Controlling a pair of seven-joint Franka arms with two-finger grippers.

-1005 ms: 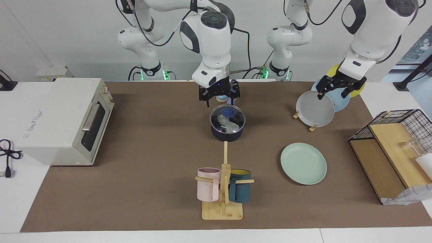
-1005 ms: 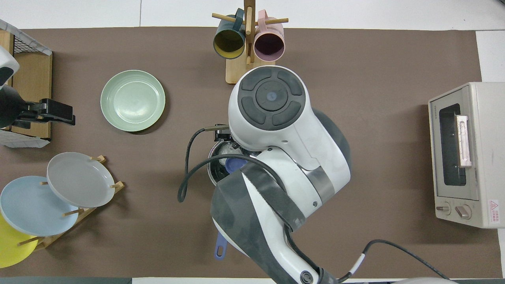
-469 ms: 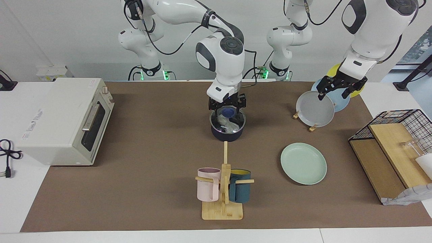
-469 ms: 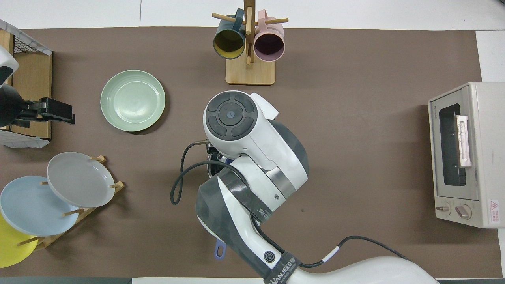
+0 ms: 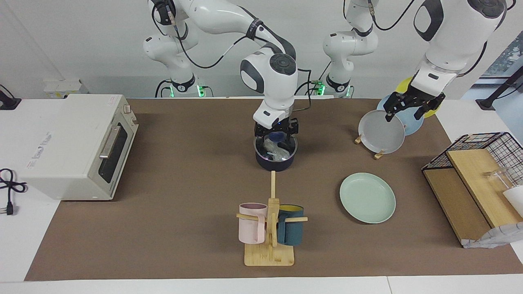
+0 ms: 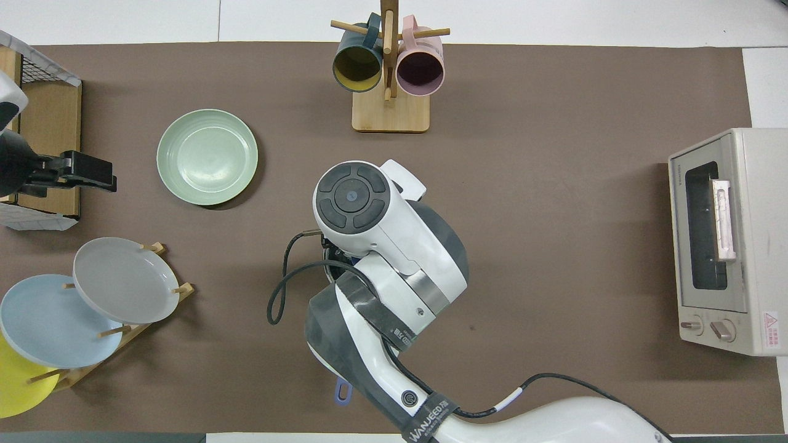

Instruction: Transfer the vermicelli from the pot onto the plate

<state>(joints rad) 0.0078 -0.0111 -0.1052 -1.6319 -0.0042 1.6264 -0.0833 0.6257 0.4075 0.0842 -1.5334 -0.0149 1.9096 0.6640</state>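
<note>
At the middle of the counter (image 5: 171, 171), the scene is standing as follows:

Pot: the pot (image 5: 275, 162) is sitting upright on the brown mat, nearer to the robots than the mug stand (image 5: 269, 241); the tip of its blue handle (image 6: 342, 390) is showing below the right arm in the overhead view.

Vermicelli: the vermicelli (image 5: 274, 150) is lying inside the pot as a whitish crinkly bundle.

Right end effector: the right end effector (image 5: 276, 139) is pointing down at the blue knob of the pot's glass lid, directly over the vermicelli; its fingers are standing spread apart, one to each side of the knob. Whether they are touching the knob cannot be told.

Left end effector: the left end effector (image 5: 402, 113) is waiting in the air near the plate rack; its fingers are standing apart and holding nothing.

Plate: the plate (image 5: 367, 197) is lying flat on the mat, toward the left arm's end of the counter, farther from the robots than the pot and well apart from it.

Toaster oven: the toaster oven (image 5: 77, 145) is standing at the right arm's end of the counter.
</note>
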